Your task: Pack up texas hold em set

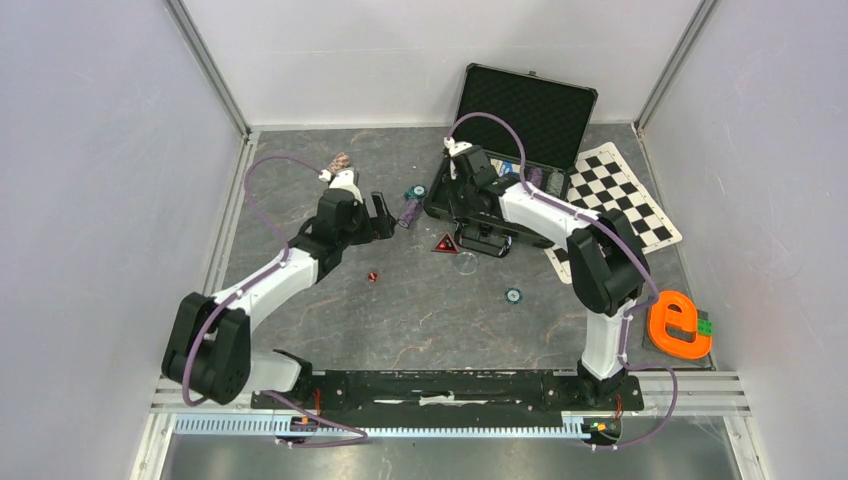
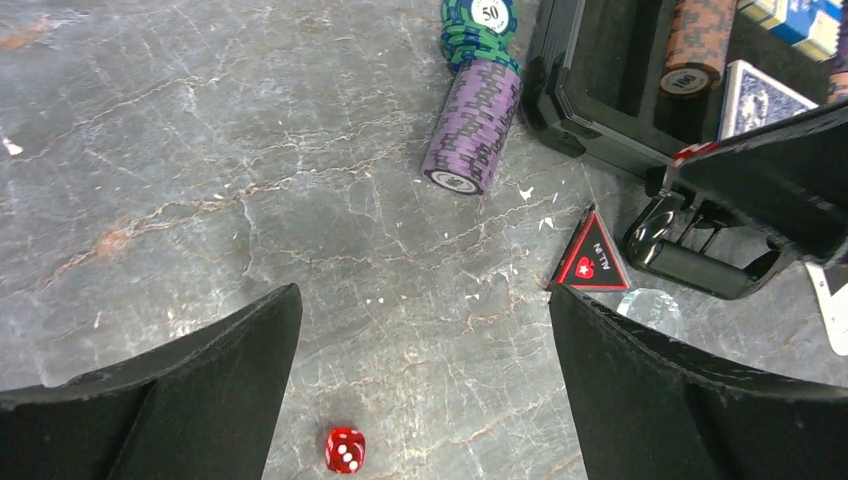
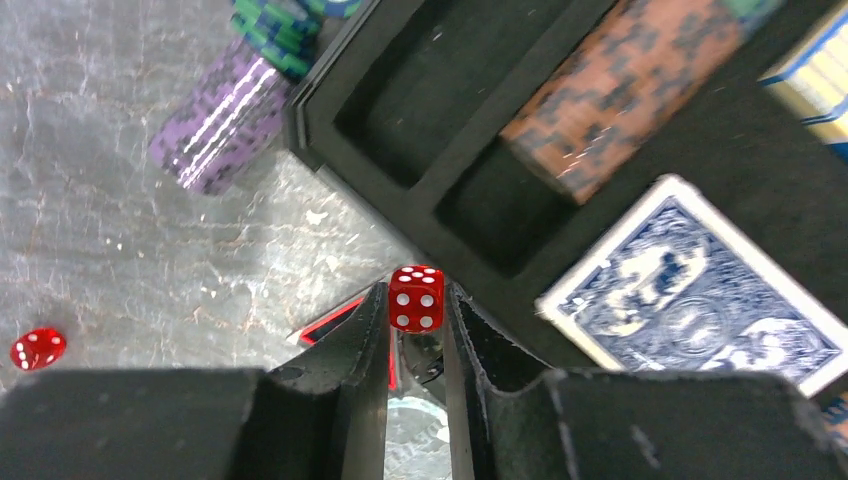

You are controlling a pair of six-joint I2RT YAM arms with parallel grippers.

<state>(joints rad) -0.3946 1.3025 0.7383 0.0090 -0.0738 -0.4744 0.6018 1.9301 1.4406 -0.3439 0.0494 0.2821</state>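
Right gripper (image 3: 417, 305): jaws drawn almost together, pinching a small red die by two opposite faces.
Held die (image 3: 417, 297): sat at the very fingertips, white pips facing the wrist camera, above the near rim of the case.
Left gripper (image 2: 422, 293): jaws spread wide with nothing between them, held above bare table.
Loose die (image 2: 345, 450): lay on the table below the left gripper, nearer its left finger (image 2: 200, 400), touching neither finger.
Red marker (image 2: 590, 262): triangular, flat on the table just beside the case handle (image 2: 700, 265), a heart on its face.
Purple chips (image 2: 473, 125): a stack lying on its side on the table, just outside the case's left corner.
Green chips (image 2: 480, 30): a stack marked 50, touching the far end of the purple chips.
Case (image 2: 600, 110): black, open on the table, with its foam-lined lid (image 1: 525, 105) standing up behind.
Brown chips (image 3: 620, 90): a roll lying in one foam slot; the slot beside it was empty.
Card deck (image 3: 700, 290): blue-backed, inside the case, to the right of the brown chips.
Single chip (image 1: 513, 295): flat on the table, well apart from the case.
Checkered mat (image 1: 620, 200): lay to the right of the case, partly under the right arm.
Orange ring (image 1: 680, 325): at the table's right edge, near the right arm's base.
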